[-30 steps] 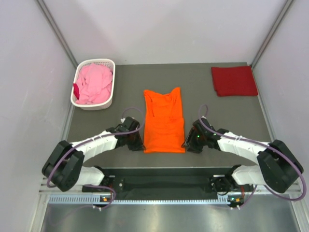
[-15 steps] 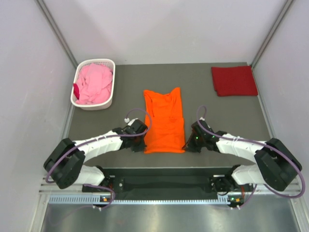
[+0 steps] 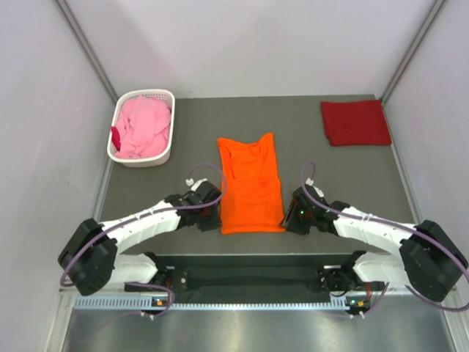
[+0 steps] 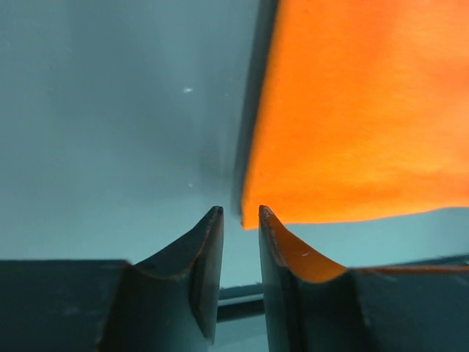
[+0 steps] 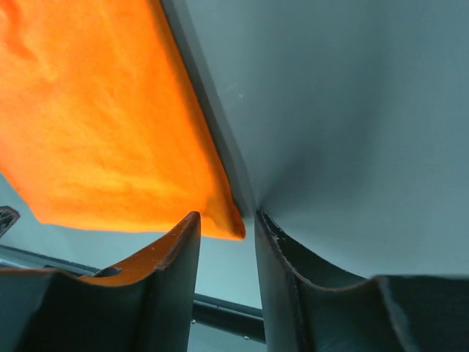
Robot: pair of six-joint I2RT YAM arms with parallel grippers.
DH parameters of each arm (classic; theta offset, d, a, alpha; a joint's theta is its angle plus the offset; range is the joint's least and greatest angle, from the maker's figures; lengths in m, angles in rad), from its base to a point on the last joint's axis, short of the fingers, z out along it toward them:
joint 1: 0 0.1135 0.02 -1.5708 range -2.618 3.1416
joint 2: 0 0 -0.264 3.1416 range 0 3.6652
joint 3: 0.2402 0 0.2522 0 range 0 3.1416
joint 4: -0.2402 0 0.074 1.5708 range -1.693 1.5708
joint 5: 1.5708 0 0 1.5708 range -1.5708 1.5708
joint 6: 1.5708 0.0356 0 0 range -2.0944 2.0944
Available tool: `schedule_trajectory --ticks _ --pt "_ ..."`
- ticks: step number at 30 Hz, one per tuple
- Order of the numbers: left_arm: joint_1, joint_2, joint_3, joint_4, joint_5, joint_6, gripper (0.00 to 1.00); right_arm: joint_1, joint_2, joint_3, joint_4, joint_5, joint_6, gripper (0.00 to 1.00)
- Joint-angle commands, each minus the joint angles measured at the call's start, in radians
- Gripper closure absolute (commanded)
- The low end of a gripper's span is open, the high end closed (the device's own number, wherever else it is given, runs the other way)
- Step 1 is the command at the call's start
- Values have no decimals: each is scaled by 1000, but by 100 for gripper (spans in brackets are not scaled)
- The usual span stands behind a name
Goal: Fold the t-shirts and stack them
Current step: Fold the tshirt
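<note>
The orange t-shirt (image 3: pixel 250 183), folded into a long strip, lies flat mid-table. My left gripper (image 3: pixel 215 217) sits low at its near left corner, and in the left wrist view the gripper (image 4: pixel 238 215) is open by a narrow gap with the cloth corner (image 4: pixel 253 209) just at the fingertips. My right gripper (image 3: pixel 288 218) is at the near right corner. It (image 5: pixel 226 220) is open too, with the orange corner (image 5: pixel 233 226) lying between the tips, unpinched. A folded dark red t-shirt (image 3: pixel 355 122) lies at the back right. The pink t-shirt (image 3: pixel 141 126) is bunched in the basket.
A white lattice basket (image 3: pixel 157 94) stands at the back left corner. Grey walls close in the table on the left, back and right. Both arms lie low along the near edge, with a black rail just on the near side of the grippers.
Both grippers have stayed at the orange shirt's near corners, shifting only slightly. The shirt's near hem sits a touch closer to the table's near edge.
</note>
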Motion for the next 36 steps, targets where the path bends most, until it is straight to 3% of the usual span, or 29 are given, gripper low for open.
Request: schedule_trajectory --ticks 1,6,11,20,24,30,34,35,36 --pt "-3 -70 -26 5 24 -36 68 20 -40 -36 -38 28 28 62" --pt "-5 -130 -130 103 68 -115 64 41 -65 -85 -5 30 72 62" --pt "-19 -98 -143 110 64 -144 65 45 -53 -106 23 42 88 63" --pt "-42 -72 -147 125 35 -185 63 48 -59 -122 43 59 102 83" --pt "-46 -65 -146 134 29 -199 63 54 -59 -133 55 62 103 100" --pt "-54 -67 -147 146 9 -216 64 61 -51 -139 75 59 102 100" --pt "-54 -59 -157 169 1 -219 75 65 -45 -140 84 53 99 100" --pt "-54 -55 -157 174 -7 -219 80 66 -43 -142 86 53 97 100" --pt "-54 -50 -151 180 -7 -213 94 66 -46 -140 83 54 96 100"
